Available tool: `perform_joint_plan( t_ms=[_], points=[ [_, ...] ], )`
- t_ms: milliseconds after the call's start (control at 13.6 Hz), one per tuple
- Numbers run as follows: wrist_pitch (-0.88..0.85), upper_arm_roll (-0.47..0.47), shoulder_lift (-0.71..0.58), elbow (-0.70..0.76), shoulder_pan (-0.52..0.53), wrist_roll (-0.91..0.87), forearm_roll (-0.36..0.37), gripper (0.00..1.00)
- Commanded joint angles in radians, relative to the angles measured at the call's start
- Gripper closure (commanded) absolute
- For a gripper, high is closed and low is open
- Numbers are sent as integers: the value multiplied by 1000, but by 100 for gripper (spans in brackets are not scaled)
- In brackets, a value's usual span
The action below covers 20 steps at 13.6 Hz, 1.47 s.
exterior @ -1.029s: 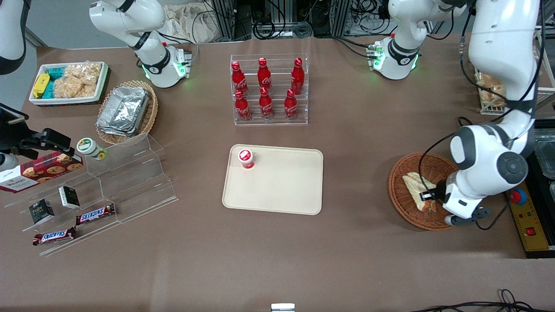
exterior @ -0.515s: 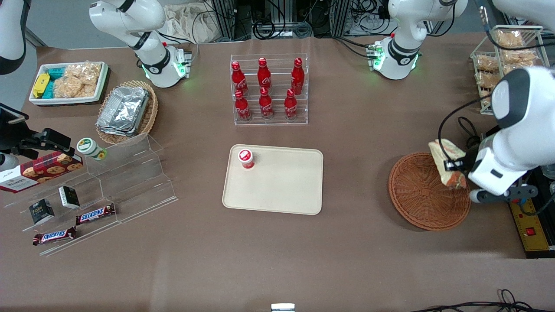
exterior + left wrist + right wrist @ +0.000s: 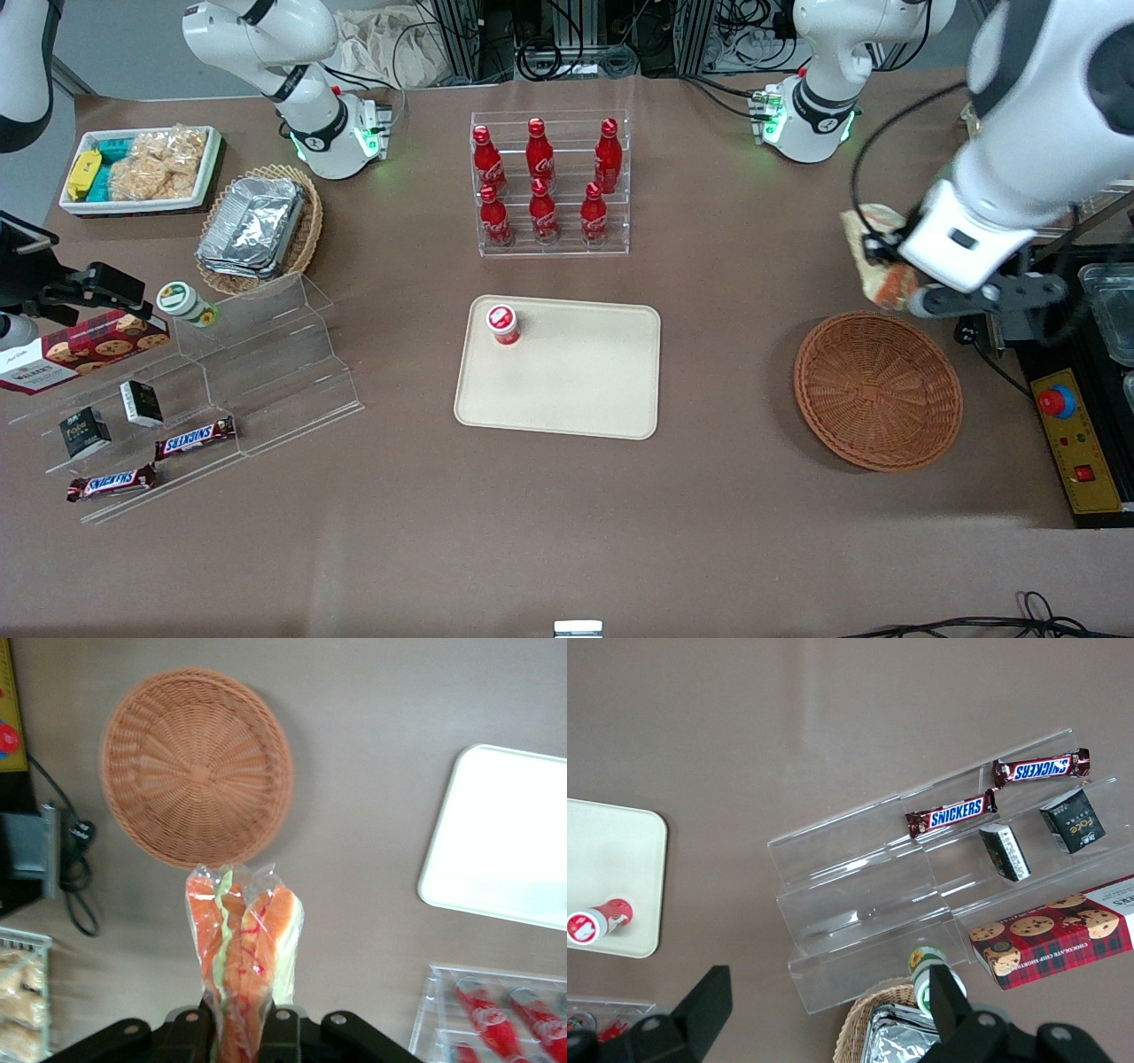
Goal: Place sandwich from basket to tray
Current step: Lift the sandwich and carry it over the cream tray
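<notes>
Your left arm's two-finger gripper [image 3: 879,257] is clamped on the clear-wrapped triangular sandwich [image 3: 873,255], pale bread with orange-red filling, holding it in the air above the desk, clear of everything. The round reddish-brown woven wicker basket [image 3: 877,390] sits near the desk's edge at the working arm's end. The flat rectangular cream-beige plastic tray [image 3: 576,381] lies mid-desk, a small red-capped bottle [image 3: 502,323] at one corner.

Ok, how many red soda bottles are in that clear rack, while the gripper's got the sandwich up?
6: three on the upper step, three on the lower step. None seem hidden. The gripper holds the sandwich above the table.
</notes>
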Motion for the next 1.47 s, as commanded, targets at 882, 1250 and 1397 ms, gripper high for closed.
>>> perform_joint_plan(
  t_ms=[882, 1250, 1397],
  points=[
    [404, -298, 519, 13, -106, -595, 201, 98],
    [548, -297, 690, 22, -136, -662, 307, 99],
    [553, -285, 724, 51, -159, -664, 326, 98]
  ],
)
